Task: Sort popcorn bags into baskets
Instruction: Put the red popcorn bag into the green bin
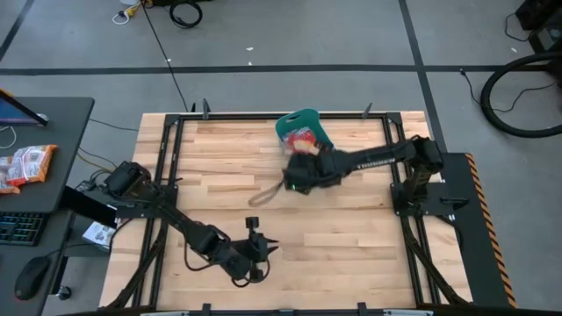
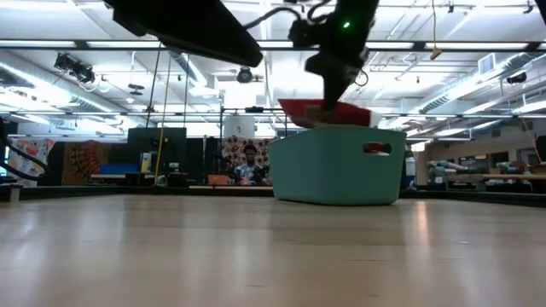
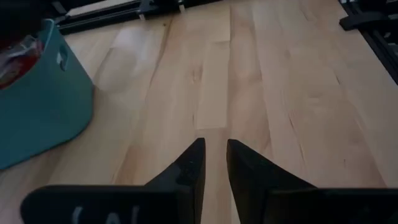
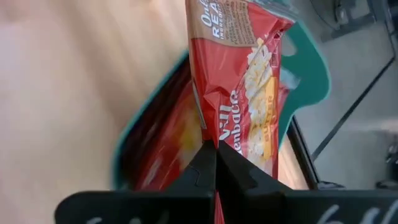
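Observation:
A teal basket (image 1: 309, 117) stands near the table's far edge and holds red popcorn bags (image 1: 303, 136); it also shows in the low view (image 2: 341, 170) and the left wrist view (image 3: 37, 106). My right gripper (image 4: 216, 149) is over the basket's near side, shut on one red popcorn bag (image 4: 239, 81), which shows just above the rim in the low view (image 2: 328, 111). More red bags (image 4: 165, 146) lie inside the basket under it. My left gripper (image 3: 215, 152) waits low over the near middle of the table (image 1: 263, 250), fingers a narrow gap apart, holding nothing. My right gripper pinches the red popcorn bag between its two fingers at one edge (image 4: 214, 134). The fingers come from above, pointing down (image 2: 334, 72). The bag reaches away from the fingers over the basket, lifted near the rim; whether it touches the bags inside, I cannot tell.
A small cable loop hangs from my right gripper over the bare wood in the table's middle. Black frame rails (image 1: 167, 158) run along the table's edges. Orange-and-white snack packets (image 1: 26, 165) lie on a dark desk off the table's left. Wide bare wood (image 3: 261, 81) lies beside the basket.

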`<state>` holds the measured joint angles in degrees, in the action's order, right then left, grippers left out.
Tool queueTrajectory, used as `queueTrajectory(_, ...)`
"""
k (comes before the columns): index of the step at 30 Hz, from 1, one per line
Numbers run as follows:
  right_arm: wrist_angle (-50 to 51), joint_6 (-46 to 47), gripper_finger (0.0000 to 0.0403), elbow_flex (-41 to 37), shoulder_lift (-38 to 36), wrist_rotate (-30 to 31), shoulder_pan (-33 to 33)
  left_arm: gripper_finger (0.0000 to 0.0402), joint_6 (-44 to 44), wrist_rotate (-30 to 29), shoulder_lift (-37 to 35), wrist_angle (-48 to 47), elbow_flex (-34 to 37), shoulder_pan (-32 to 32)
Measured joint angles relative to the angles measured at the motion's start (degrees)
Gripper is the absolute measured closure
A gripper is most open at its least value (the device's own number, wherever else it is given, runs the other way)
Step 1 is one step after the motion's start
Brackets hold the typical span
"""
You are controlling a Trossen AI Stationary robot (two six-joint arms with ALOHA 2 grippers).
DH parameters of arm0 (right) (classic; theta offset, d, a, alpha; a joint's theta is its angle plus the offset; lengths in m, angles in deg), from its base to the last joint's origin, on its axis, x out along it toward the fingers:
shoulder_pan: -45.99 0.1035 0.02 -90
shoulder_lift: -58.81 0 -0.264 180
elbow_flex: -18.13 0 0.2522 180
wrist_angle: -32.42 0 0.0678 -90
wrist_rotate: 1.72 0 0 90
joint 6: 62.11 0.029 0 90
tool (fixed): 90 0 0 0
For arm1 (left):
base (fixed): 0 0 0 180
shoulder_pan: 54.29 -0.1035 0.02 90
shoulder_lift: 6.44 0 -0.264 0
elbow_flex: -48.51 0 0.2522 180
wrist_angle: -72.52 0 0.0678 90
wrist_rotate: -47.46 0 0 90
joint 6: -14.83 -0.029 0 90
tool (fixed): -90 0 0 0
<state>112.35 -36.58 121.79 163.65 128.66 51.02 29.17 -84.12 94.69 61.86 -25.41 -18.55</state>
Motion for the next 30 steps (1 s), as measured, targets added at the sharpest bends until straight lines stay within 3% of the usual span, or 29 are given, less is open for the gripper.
queueTrajectory(7, -7.1, 0.0, 0.038, 0.0, 0.0, -7.0, -8.2, 0.0331, 1.0, -1.2, 0.0, -2.2, 0.0, 2.2)
queueTrajectory(17, -13.4, -7.7, 0.0288, 0.0, -0.7, -23.9, -12.7, 0.0331, 1.5, -1.2, 0.0, -2.6, 0.0, 2.8)
queueTrajectory(23, -12.2, -10.7, 0.0267, 0.0, -6.1, -23.3, -13.1, 0.0331, 0.4, -0.1, 0.0, -3.0, 0.0, 3.1)
queueTrajectory(30, -20.4, -19.5, 0.0268, -4.8, -10.0, -23.9, -14.1, 0.0331, -1.1, 0.1, -1.3, -2.8, 0.0, 2.6)
